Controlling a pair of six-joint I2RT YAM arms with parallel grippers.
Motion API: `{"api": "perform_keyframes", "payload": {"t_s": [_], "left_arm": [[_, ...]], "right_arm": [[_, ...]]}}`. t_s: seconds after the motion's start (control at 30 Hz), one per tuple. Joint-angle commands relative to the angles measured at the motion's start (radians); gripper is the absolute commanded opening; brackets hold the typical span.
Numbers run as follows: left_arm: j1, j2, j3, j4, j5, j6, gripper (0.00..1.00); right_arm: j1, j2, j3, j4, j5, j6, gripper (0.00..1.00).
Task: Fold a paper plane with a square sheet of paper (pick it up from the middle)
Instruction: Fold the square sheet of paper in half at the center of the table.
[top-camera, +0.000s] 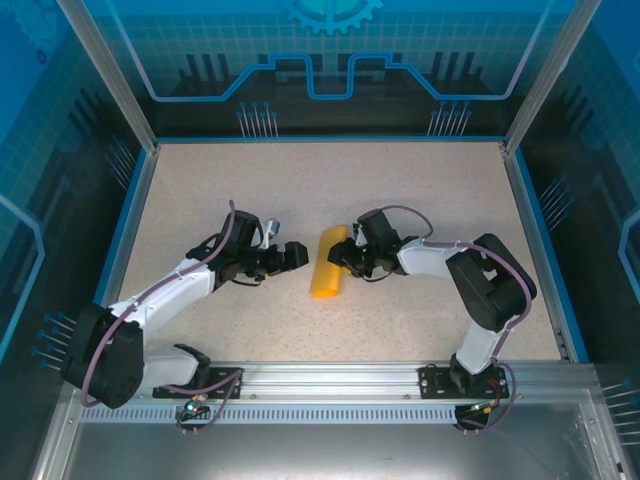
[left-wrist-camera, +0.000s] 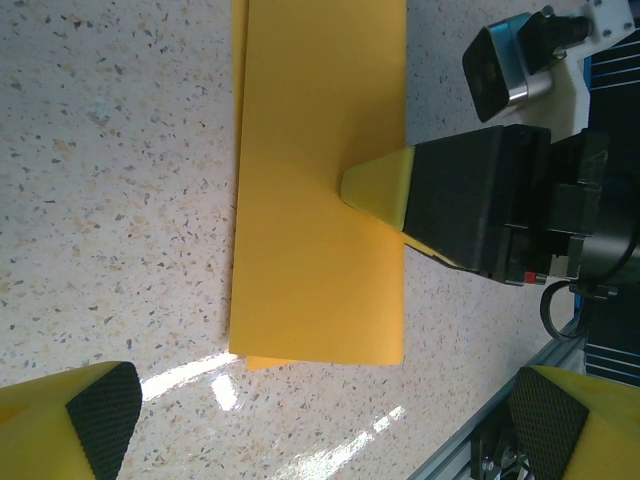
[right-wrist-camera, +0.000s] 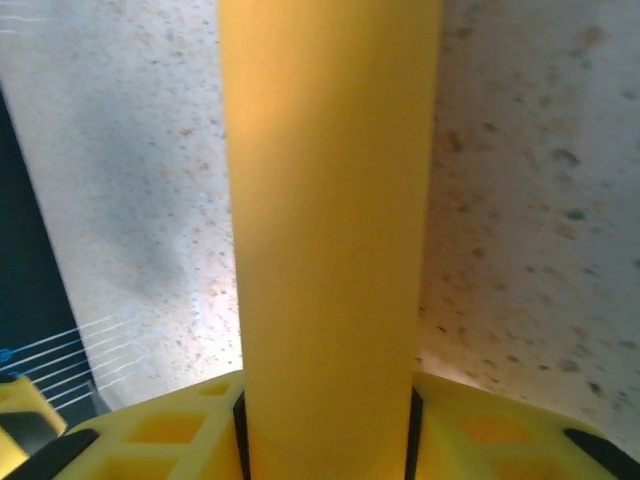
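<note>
The square sheet of paper (top-camera: 326, 270) is orange-yellow and lies folded over into a long strip at the table's middle. In the left wrist view the paper (left-wrist-camera: 320, 200) has a lower layer peeking out at its left edge and near corner. My right gripper (top-camera: 338, 257) is opening at the strip's right side. One yellow fingertip (left-wrist-camera: 380, 185) rests on top of the paper. In the right wrist view the paper (right-wrist-camera: 330, 200) bulges between the pads of my right gripper (right-wrist-camera: 328, 440), touching both. My left gripper (top-camera: 298, 255) stands open just left of the strip, and the left wrist view has it (left-wrist-camera: 325, 420) with nothing between its fingers.
Speckled beige table top (top-camera: 300, 180) with a blue rim and glass walls around it. An aluminium rail (top-camera: 330, 378) carries both arm bases along the near edge. Bare table lies behind and beside the strip.
</note>
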Motion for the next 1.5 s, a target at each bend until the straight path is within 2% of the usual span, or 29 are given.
{"api": "perform_keyframes", "payload": {"t_s": [0.0,0.17,0.43,0.63,0.73,0.87,1.03,1.27,1.47], "left_arm": [[-0.008,-0.016,0.010,-0.001,-0.003,0.002,0.99],[-0.008,-0.015,0.006,-0.001,-0.001,0.007,0.98],[-0.008,-0.010,0.006,-0.003,0.004,0.009,0.99],[-0.008,-0.001,0.009,-0.002,0.004,0.013,0.99],[-0.009,0.001,0.010,0.002,0.007,0.009,0.98],[-0.009,-0.003,0.013,-0.005,0.006,0.011,0.98],[-0.009,-0.020,0.017,-0.012,-0.003,0.011,0.99],[-0.009,-0.036,0.019,-0.023,-0.005,0.013,0.99],[-0.009,-0.035,0.013,-0.023,-0.005,0.016,0.99]], "right_arm": [[0.007,-0.003,0.078,-0.204,0.064,-0.091,0.46],[0.005,-0.011,0.143,-0.366,0.112,-0.167,0.53],[-0.013,0.001,0.155,-0.426,0.124,-0.195,0.56],[-0.031,-0.010,0.142,-0.370,0.040,-0.204,0.41],[-0.036,-0.012,0.133,-0.349,0.021,-0.187,0.36],[-0.041,-0.035,0.087,-0.198,-0.055,-0.106,0.35],[-0.031,-0.052,0.067,-0.018,-0.090,0.016,0.35],[-0.007,-0.005,0.058,0.115,-0.045,0.112,0.35],[0.036,0.045,0.095,-0.052,0.074,0.050,0.37]]}}
